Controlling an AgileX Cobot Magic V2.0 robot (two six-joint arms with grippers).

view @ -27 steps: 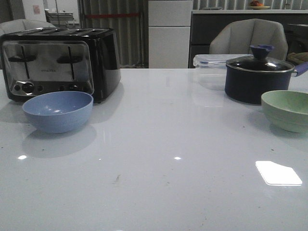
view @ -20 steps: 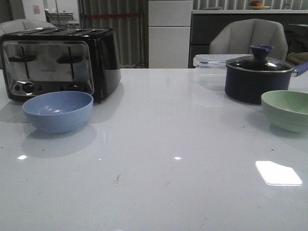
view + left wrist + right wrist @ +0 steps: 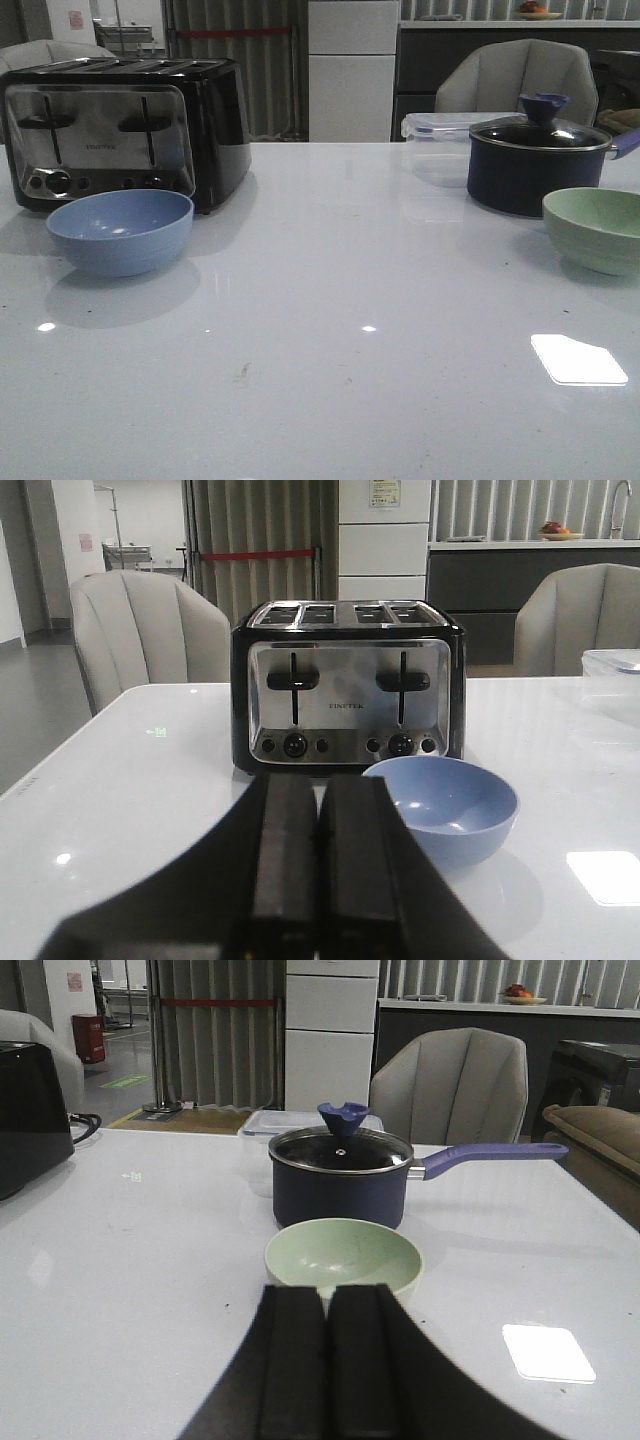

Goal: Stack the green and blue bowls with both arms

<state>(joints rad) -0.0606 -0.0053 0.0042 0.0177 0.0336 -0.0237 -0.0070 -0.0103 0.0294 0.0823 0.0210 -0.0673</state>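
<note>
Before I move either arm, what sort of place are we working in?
Probably a kitchen or dining area: a toaster and a lidded pot stand on a white table, with padded chairs behind it.

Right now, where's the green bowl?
In the front view the green bowl sits at the table's far right edge, just in front of the navy lidded pot, far across from the blue bowl.

Glossy black flat-faced fingers (image 3: 285, 870) on both wrists (image 3: 365, 1360).
</note>
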